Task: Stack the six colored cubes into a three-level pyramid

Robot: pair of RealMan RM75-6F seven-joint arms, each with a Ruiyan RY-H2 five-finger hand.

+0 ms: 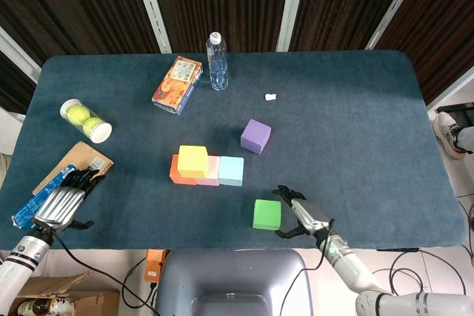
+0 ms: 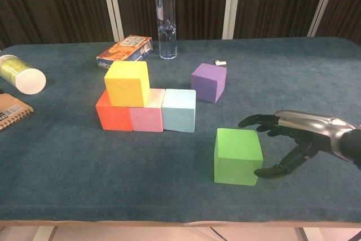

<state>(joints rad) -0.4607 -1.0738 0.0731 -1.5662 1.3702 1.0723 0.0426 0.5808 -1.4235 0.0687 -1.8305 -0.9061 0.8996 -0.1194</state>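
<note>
Beside green cube [image 2: 238, 155], right hand [image 2: 280, 143] spread, apart

My right hand [image 2: 285, 139] at the lower right of the frame has black fingers and a silver metallic back, and my left hand [image 1: 63, 199] at the lower left has the same colours. The table [image 1: 355, 123] is covered with a dark blue-green cloth. In the middle I see an orange-red cube [image 2: 113, 114], a pink cube [image 2: 146, 117] and a light blue cube [image 2: 179, 110], with a yellow cube [image 2: 127, 83]. The green cube [image 2: 237, 155] is bright, the purple cube [image 2: 208, 82] is violet. At the upper part are a clear bottle [image 1: 217, 62] with a white cap and an orange box [image 1: 177, 84] with printed pictures. At the left, a transparent tube [image 1: 85, 120] shows yellow-green balls and a white lid.
</note>
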